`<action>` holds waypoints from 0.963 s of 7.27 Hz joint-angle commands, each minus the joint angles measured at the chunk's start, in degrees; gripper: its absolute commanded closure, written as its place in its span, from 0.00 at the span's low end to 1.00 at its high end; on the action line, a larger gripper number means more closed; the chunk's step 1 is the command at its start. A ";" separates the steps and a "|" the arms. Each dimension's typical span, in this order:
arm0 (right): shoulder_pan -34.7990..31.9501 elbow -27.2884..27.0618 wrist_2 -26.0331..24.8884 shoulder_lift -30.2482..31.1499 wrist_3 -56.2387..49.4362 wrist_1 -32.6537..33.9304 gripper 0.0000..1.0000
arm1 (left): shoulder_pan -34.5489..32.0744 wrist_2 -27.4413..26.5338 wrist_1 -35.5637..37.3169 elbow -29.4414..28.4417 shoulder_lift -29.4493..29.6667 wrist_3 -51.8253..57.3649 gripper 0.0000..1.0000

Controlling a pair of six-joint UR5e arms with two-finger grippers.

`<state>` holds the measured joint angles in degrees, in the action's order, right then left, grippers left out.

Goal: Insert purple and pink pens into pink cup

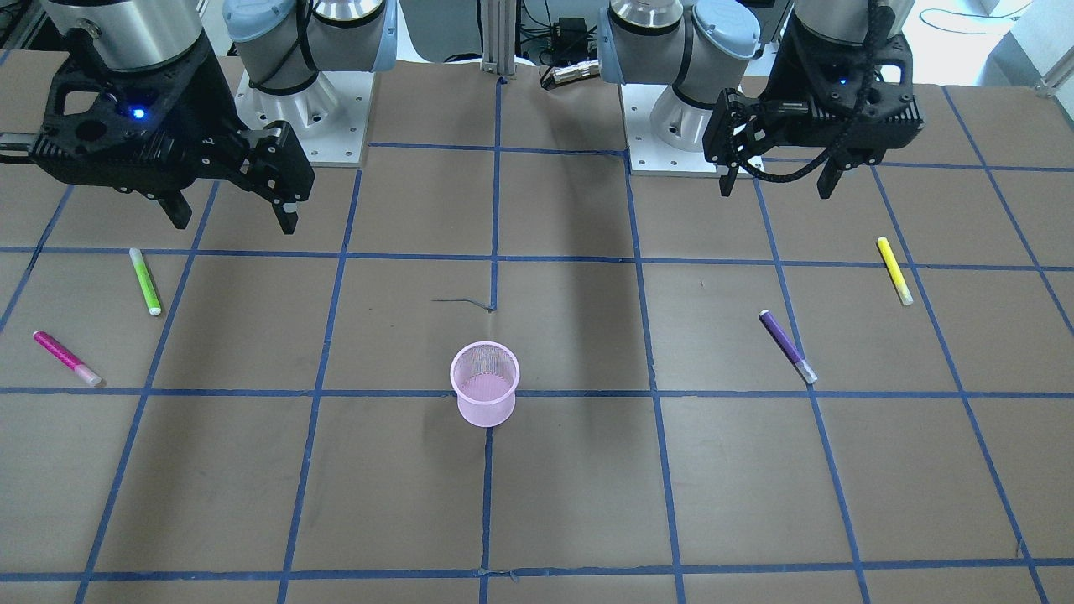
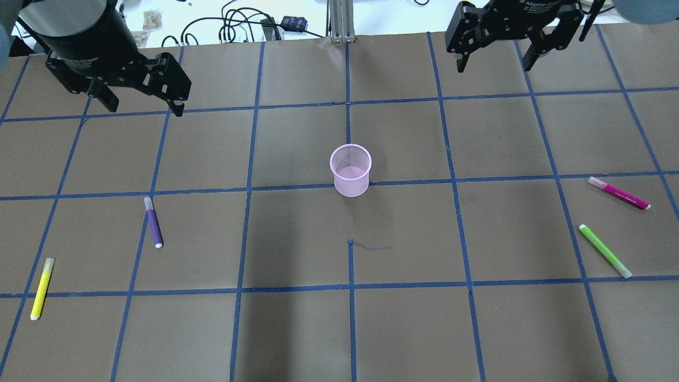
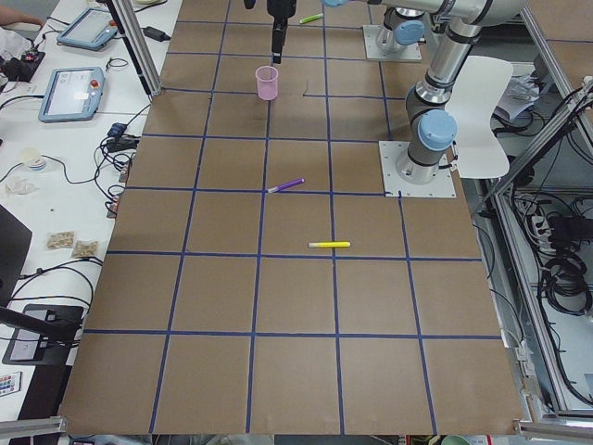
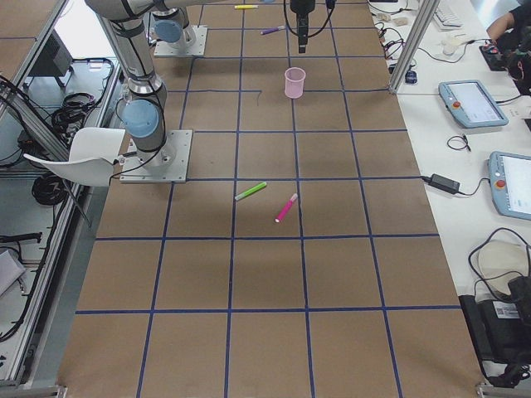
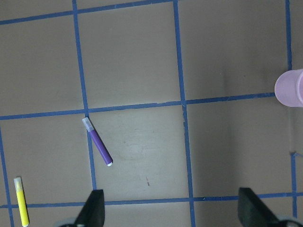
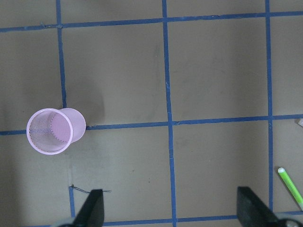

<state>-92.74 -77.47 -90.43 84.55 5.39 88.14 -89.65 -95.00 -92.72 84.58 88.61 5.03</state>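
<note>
The pink mesh cup (image 2: 350,171) stands upright and empty at the table's centre. It also shows in the front view (image 1: 485,396) and the right wrist view (image 6: 54,131). The purple pen (image 2: 154,222) lies flat on the left side and shows in the left wrist view (image 5: 98,142). The pink pen (image 2: 618,193) lies flat at the far right. My left gripper (image 2: 146,110) is open and empty, hovering high to the right of the purple pen. My right gripper (image 2: 494,67) is open and empty, high above the far right part of the table.
A yellow pen (image 2: 41,288) lies near the left edge, closer to me than the purple pen. A green pen (image 2: 604,251) lies just on the near side of the pink pen. Blue tape lines grid the brown table (image 2: 297,329).
</note>
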 commanded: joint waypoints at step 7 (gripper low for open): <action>16.31 -0.14 2.04 2.36 -37.14 -7.86 0.00 | 5.85 -3.78 2.87 12.68 -1.69 1.73 0.00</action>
<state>-81.84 -77.32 -86.70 85.87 -15.94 83.79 -87.11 -97.18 -92.05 93.58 86.91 6.05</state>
